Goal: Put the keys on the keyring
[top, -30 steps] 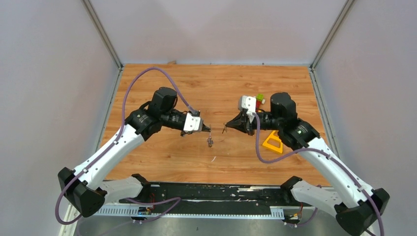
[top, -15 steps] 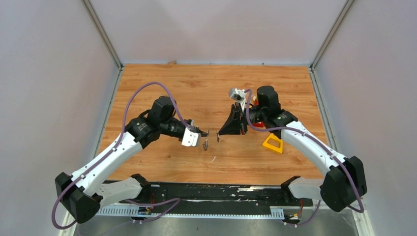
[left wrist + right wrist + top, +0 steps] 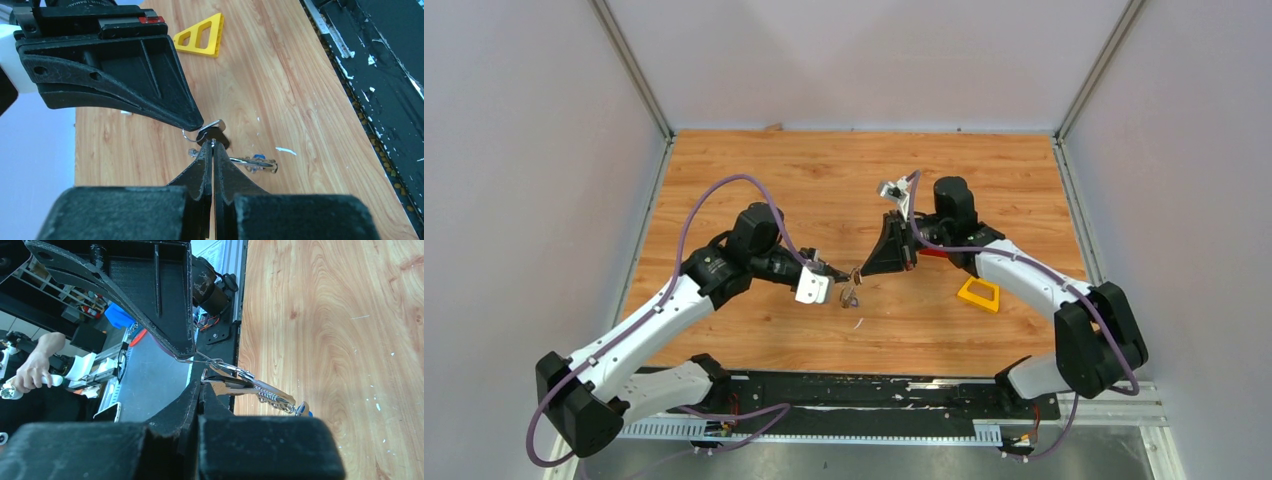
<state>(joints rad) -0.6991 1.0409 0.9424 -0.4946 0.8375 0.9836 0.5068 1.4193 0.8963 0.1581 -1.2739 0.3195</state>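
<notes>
Left gripper [image 3: 848,271] and right gripper [image 3: 862,270] meet tip to tip over the middle of the counter [image 3: 824,180].
The left gripper is clamped tight on the thin keyring [image 3: 189,136]. Its silver keys and blue tag [image 3: 257,156] dangle below, off the wood. The right gripper, also closed, pinches the black-headed key [image 3: 216,135] against the ring; whether it is threaded cannot be told. Farther off, toward the right edge, a yellow frame [image 3: 978,294] lies flat.

shiny metal keyring [image 3: 188,135], glossy yellow plastic frame [image 3: 219,35], smooth wood-grain table [image 3: 280,75].
</notes>
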